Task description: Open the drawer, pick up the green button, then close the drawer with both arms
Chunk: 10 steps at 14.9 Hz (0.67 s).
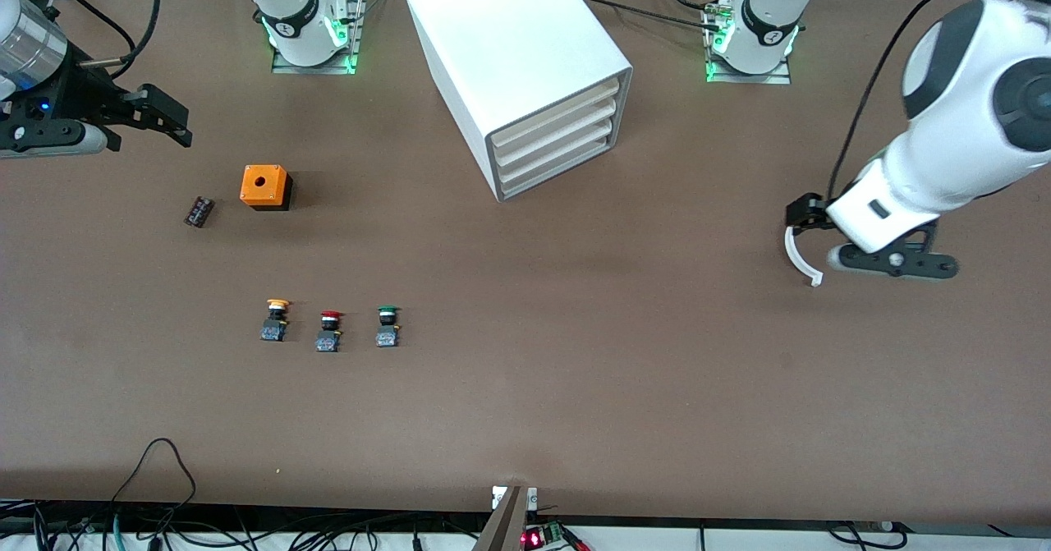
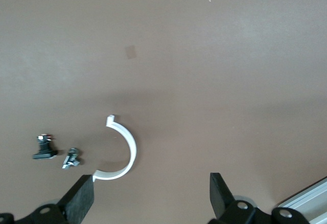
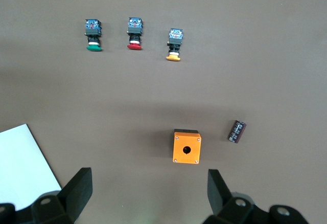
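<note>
Front view: drawer (image 1: 548, 128) shut, stiff, slides; hook its front lip. Green button (image 1: 387, 326) light, rigid; pinch body. Left pincer (image 1: 821, 243) and right pincer (image 1: 168, 120) both spread, empty, waiting.

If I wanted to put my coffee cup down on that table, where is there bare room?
Widest bare stretch: between the cabinet and the front edge, from the green button toward the left gripper. Crowded: the right arm's end, with three buttons in a row, an orange box and a small dark cylinder. A white clip and small screws lie under the left gripper.
</note>
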Motion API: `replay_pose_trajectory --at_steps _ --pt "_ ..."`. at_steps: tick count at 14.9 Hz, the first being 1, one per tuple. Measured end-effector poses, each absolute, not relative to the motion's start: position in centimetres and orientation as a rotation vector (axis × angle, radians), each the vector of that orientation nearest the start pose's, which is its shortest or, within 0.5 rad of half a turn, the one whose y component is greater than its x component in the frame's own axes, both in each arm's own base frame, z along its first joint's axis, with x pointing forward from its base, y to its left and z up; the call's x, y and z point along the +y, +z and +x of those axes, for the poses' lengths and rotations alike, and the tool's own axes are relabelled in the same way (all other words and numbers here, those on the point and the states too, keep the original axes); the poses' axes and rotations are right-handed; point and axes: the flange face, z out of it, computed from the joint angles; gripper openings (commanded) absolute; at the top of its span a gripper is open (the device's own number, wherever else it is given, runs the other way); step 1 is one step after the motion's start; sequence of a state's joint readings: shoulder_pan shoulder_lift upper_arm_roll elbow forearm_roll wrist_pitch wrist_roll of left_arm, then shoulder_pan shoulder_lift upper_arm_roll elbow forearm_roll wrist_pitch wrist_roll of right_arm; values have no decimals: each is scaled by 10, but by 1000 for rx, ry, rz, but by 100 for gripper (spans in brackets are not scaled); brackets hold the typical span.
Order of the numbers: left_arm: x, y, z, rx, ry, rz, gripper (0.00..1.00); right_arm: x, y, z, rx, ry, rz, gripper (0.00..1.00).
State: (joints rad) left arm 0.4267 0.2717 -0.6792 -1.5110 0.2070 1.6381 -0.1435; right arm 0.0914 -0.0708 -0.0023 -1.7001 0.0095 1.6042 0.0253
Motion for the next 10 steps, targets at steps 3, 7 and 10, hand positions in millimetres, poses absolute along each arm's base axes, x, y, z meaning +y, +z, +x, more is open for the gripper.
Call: replay_pose_trajectory --at_steps 3,7,10 --pt "-61 549 606 163 79 -3115 100 47 601 536 -91 35 -3132 100" --pt "-28 573 593 173 20 -3106 100 47 603 555 -87 -8 -3155 100" --pt "-13 596 575 160 -30 -3097 100 49 604 564 -101 -24 -3188 100"
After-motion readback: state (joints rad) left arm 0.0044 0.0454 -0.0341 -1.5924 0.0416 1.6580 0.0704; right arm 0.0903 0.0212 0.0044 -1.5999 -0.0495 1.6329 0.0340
